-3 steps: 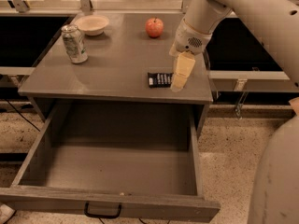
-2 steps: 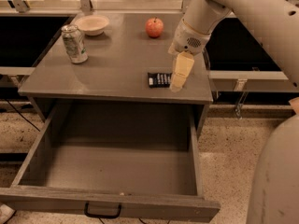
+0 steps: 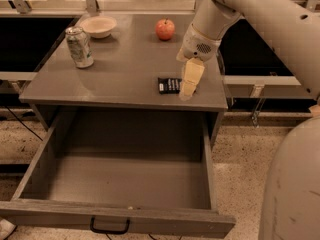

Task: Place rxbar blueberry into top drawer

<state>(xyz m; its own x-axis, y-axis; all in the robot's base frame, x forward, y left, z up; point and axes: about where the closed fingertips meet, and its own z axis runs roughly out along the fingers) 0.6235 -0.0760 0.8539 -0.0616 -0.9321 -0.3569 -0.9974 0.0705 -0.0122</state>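
Note:
The rxbar blueberry (image 3: 168, 85), a small dark bar with white lettering, lies flat on the grey cabinet top near its front right edge. My gripper (image 3: 188, 88) hangs from the arm at the upper right and sits down over the bar's right end, hiding that end. The top drawer (image 3: 30, 181) is pulled wide open below the cabinet top. Its grey inside holds nothing. Its black handle (image 3: 109, 228) shows on the front panel.
On the cabinet top (image 3: 120, 79) stand a soda can (image 3: 79, 47) at the left, a white bowl (image 3: 98, 26) at the back left and a red apple (image 3: 165, 29) at the back. The robot's pale body (image 3: 290, 184) fills the lower right.

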